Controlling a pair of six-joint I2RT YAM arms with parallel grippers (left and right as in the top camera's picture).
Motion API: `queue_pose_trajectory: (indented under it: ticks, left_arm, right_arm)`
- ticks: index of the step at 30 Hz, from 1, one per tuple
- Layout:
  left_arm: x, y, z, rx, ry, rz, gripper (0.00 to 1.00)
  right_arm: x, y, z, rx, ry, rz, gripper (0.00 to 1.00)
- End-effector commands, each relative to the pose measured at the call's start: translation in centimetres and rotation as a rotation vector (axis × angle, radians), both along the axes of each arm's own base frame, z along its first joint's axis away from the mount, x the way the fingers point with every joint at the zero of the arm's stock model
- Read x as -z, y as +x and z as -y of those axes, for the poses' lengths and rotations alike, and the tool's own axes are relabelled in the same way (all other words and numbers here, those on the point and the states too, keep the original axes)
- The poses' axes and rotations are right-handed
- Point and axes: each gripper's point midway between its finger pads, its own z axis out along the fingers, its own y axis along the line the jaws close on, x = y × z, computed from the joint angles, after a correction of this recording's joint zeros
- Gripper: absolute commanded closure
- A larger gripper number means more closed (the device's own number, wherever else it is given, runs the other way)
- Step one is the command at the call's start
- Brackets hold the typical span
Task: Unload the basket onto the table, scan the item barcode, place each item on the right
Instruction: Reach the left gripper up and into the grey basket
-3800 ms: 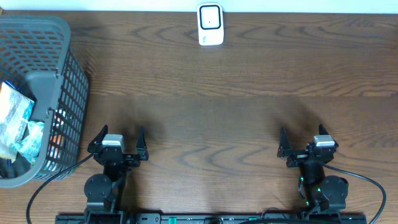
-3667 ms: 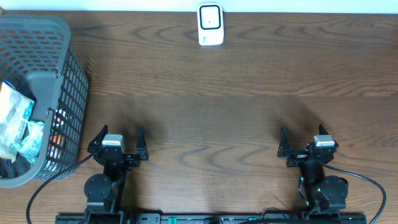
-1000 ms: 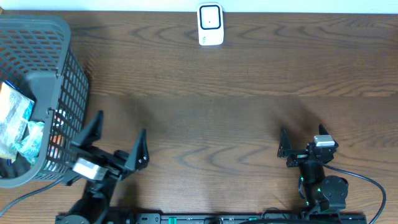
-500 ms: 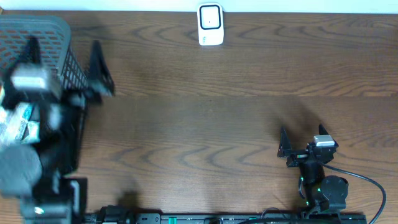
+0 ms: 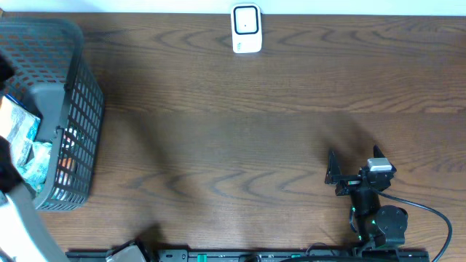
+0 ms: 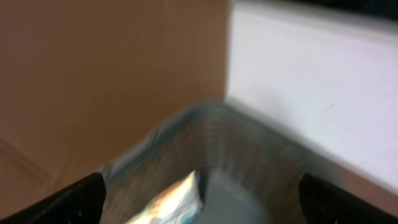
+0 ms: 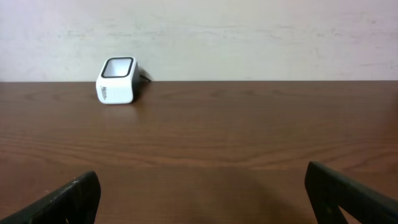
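Presently: right gripper (image 5: 353,161), by the table's (image 5: 240,131) near edge toward the right corner, fingers released and spread wide with nothing between them, aimed at the far edge; a black cable (image 5: 429,211) loops beside its base. Left arm (image 5: 18,225), a blurred pale-grey shape at the near left corner, reaching over the basket (image 5: 81,109). Left gripper (image 6: 202,186), seen only from its own wrist camera, fingers parted and holding nothing, hanging above an inside corner of the basket. Basket: grey mesh, standing at the table's left edge, partly cut off by the overhead frame. Contents: a blue-and-white packet (image 5: 18,127) lying inside and an orange item (image 5: 65,164) showing through the mesh wall. The left wrist view shows a shiny packet (image 6: 177,199) in the basket, too blurred to tell whether it is the same one. Barcode scanner (image 5: 246,29), white with a dark window, standing at the middle of the far edge, well apart from both grippers and the basket.
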Motion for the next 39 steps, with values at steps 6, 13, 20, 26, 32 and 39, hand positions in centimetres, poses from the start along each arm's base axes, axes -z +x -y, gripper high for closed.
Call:
queue_pose_trajectory:
  ticks: [6, 13, 20, 26, 32, 39]
  left_arm:
    - [4.8, -0.6, -3.7, -0.068, -0.133, -0.109, 0.02]
    - [9.4, -1.0, -5.5, -0.014, -0.012, -0.414, 0.02]
    - [13.8, -1.1, -7.1, -0.025, 0.01, -0.567, 0.02]
    - [17.8, -0.3, -7.8, 0.079, 0.018, -0.74, 0.02]
    - [21.9, 0.9, -8.7, 0.134, -0.027, -0.848, 0.02]
    - [26.0, 1.7, -9.5, 0.22, -0.046, -0.969, 0.02]
  right_arm:
    - [0.1, 0.0, 0.3, 0.015, 0.013, -0.002, 0.01]
    - [0.1, 0.0, 0.3, 0.015, 0.013, -0.002, 0.01]
    - [0.1, 0.0, 0.3, 0.015, 0.013, -0.002, 0.01]
    - [0.1, 0.0, 0.3, 0.015, 0.013, -0.002, 0.01]
    - [0.1, 0.0, 0.3, 0.015, 0.013, -0.002, 0.01]
    - [0.1, 0.0, 0.3, 0.015, 0.013, -0.002, 0.01]
